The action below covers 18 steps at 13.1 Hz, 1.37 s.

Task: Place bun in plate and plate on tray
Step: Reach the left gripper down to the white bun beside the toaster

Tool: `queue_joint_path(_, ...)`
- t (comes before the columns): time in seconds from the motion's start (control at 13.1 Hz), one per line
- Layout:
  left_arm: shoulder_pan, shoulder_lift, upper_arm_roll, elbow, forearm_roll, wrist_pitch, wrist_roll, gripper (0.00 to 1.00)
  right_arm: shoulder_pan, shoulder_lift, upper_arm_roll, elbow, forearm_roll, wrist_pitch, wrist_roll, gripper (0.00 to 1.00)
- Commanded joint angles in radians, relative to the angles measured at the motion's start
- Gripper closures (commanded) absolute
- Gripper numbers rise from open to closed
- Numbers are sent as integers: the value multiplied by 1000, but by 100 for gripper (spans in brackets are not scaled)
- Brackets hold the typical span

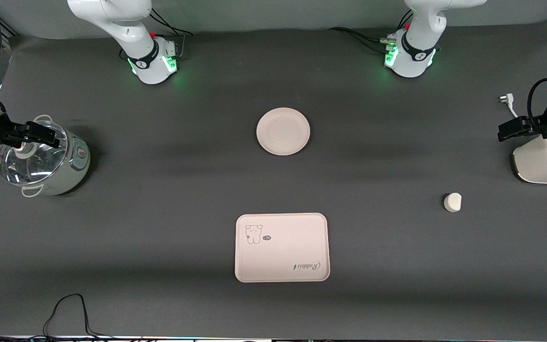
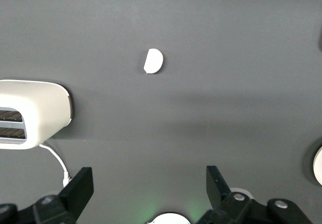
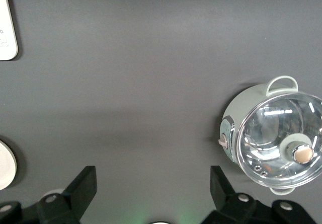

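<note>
Two grippers wait high with jaws spread and empty: left gripper [image 2: 146,194] over the white toaster [image 1: 544,164], right gripper [image 3: 153,194] over the green glass-lidded cooker [image 1: 45,159]. Small off-white rounded bun [image 1: 452,202] lies near the toaster; likely soft and light, pinch its sides gently. Round cream plate [image 1: 283,131] sits farther from the camera than the pink rectangular tray [image 1: 281,247], on grey matting.

Plate [image 1: 283,131] mid-table; tray [image 1: 281,247] nearer camera; bun [image 1: 452,202] toward left arm's end.
</note>
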Motion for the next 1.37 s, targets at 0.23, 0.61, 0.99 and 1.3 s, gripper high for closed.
queue_joint_path(0.23, -1, 158, 13, 8, 36, 26, 10, 0, -9, -17, 4, -13, -11, 13, -43, 0)
queue_joint_path(0.61, 26, 307, 10, -72, 27, 272, 19, 0, -9, -17, 4, -13, -11, 12, -43, 0)
queue_joint_path(0.99, 69, 465, 10, -131, 21, 500, 17, 0, -9, -17, 4, -13, -11, 12, -43, 0)
queue_joint_path(1.3, 68, 540, 8, -131, -34, 553, 5, 0, -9, -12, 5, -13, -11, 12, -43, 0)
